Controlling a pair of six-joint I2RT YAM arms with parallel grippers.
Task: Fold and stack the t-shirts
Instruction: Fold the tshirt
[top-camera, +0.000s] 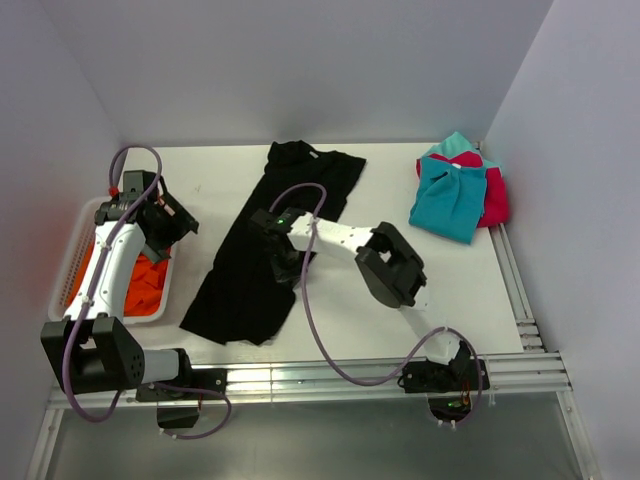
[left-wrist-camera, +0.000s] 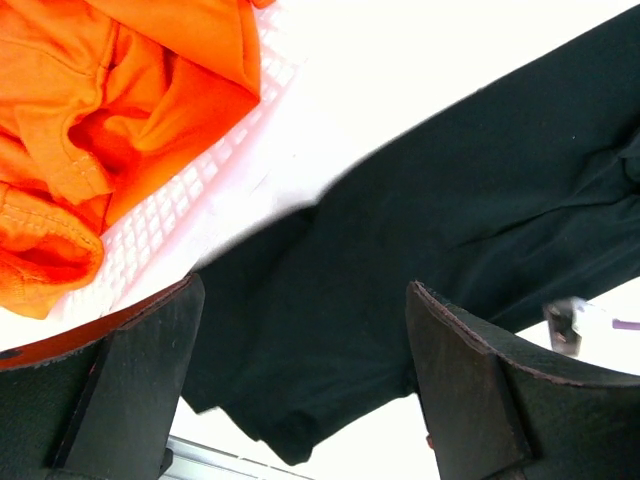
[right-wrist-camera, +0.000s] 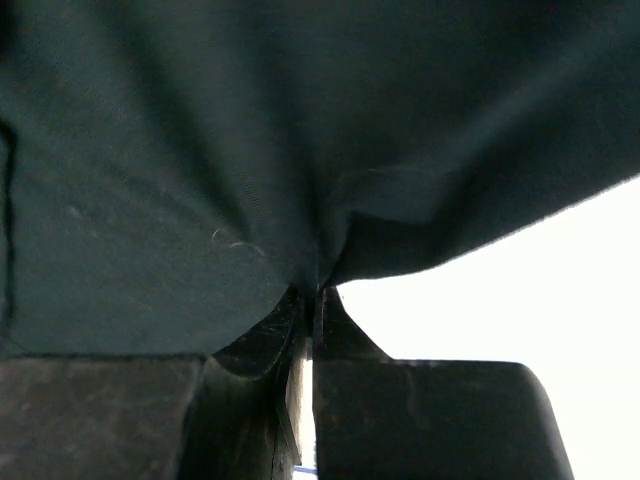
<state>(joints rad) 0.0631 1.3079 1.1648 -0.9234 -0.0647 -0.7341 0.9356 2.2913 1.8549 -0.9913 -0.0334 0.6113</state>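
- Basket (top-camera: 60, 270) sits at the left edge of the bench (top-camera: 390, 180), with the orange shirt (top-camera: 148, 282) heaped inside it, unfolded.
- Left pincer (left-wrist-camera: 302, 330) is spread wide and holds nothing. It hangs over the basket's right side, close to the near-left hem of the black shirt (top-camera: 240, 290). Risk: if it comes down off target, it could bite orange cloth or the basket rim instead of black hem.
- The black shirt lies mid-bench in a long slanted strip, collar end far, hem near the basket. Risk: a one-sided lift would let the free end trail and twist. The dragging hem might also nudge the basket.
- Right pincer (right-wrist-camera: 312, 300) is clamped tight on a small pinch of black cloth by the shirt's right edge, bare bench just beside it. Risk: so thin a bite may slip under the shirt's weight. We cannot tell how many layers are caught, and a top layer alone would pull any fold open.
- The right arm's cable (top-camera: 298, 187) loops above the black shirt. Risk: it may snag cloth on a sweep.
- Teal shirt (top-camera: 447, 200) overlaps the pink-red shirt (top-camera: 495, 195), both folded and stacked in the far right corner, well apart from the work. Risk: as a stack base, this uneven pile of folded shirts could tip whatever lands on it.
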